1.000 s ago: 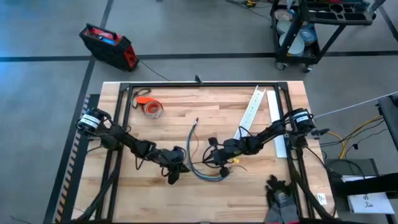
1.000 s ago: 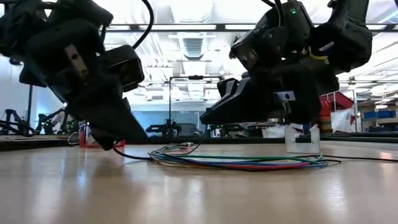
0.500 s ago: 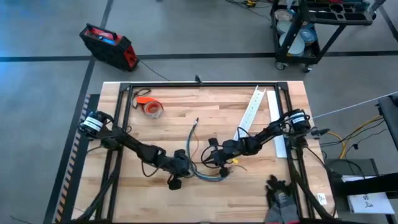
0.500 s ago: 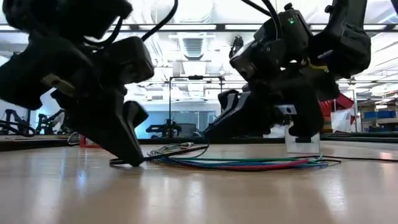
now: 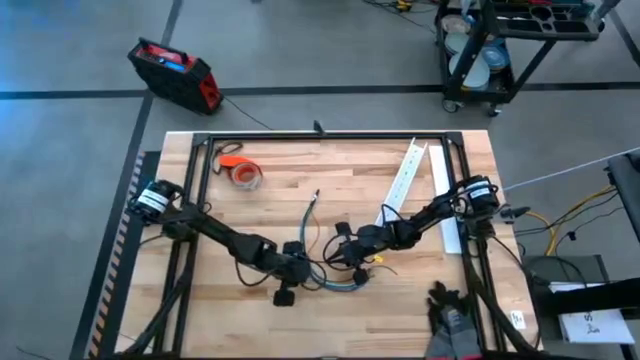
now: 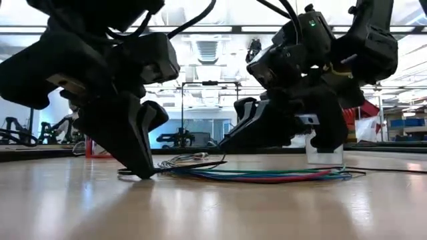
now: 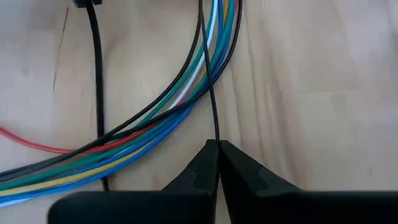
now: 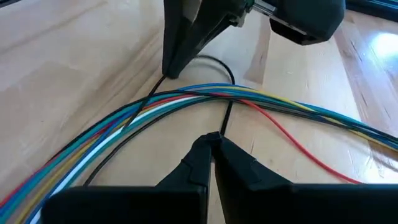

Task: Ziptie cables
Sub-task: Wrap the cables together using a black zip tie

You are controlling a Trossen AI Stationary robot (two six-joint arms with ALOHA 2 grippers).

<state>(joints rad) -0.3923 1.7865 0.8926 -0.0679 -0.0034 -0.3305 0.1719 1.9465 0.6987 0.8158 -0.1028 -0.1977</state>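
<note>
Wooden plank table [image 5: 250, 210] carries loose bundle of thin multicolour cables [image 7: 155, 115] near its middle w/ thin black ziptie [image 7: 211, 87] crossing them; left gripper [image 7: 219, 144] & right gripper [image 8: 213, 138] each pinch a ziptie end, left tips at tabletop, right tips raised above it

Table [image 5: 200, 300]: pale wooden planks inside a black frame.
Cables [image 5: 335, 283]: a curved, many-coloured bundle lying near the table's middle.
Ziptie [image 7: 210, 81]: thin dark strip crossing the cables.
Orange tape roll [image 5: 245, 175]: far left part.
White slotted channel [image 5: 404, 181]: lying slantwise at the far right.
</note>
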